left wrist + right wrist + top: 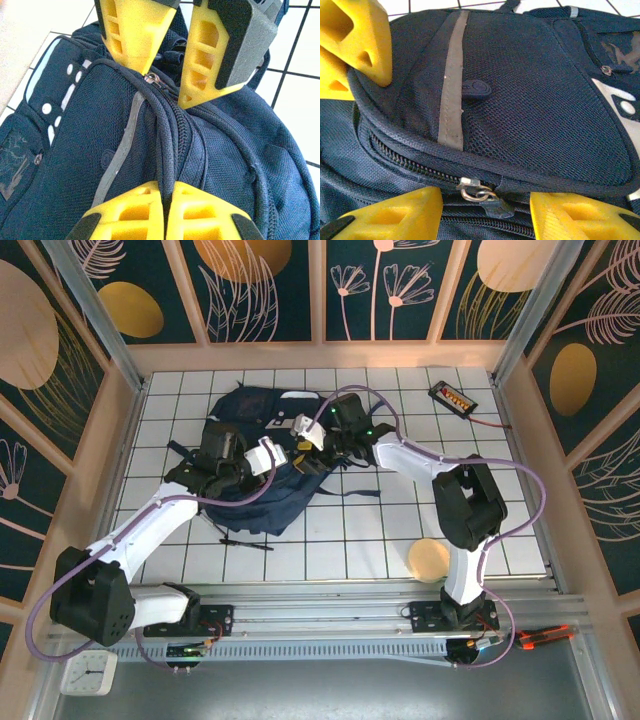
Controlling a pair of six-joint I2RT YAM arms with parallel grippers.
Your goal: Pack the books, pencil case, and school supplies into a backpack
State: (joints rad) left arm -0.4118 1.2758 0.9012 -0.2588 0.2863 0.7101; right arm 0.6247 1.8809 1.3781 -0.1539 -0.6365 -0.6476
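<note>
The navy backpack (262, 490) lies flat in the middle of the table. My left gripper (166, 189) is shut on a raised fabric seam beside the backpack's (100, 145) main zip. My right gripper (486, 200) stands open just above that spot, its yellow fingers (215, 55) on either side of the metal zip pull (477, 191) without touching it. In the top view both grippers, left (272, 458) and right (303, 440), meet over the middle of the bag. A thin black strap (246, 542) lies on the tiles in front of the bag. The books and pencil case are out of view.
A round tan disc (430, 560) sits near my right arm's base. A black device with orange buttons (452, 395) lies at the back right, its red lead running to the wall. Wooden walls close in the tiled table (350, 530).
</note>
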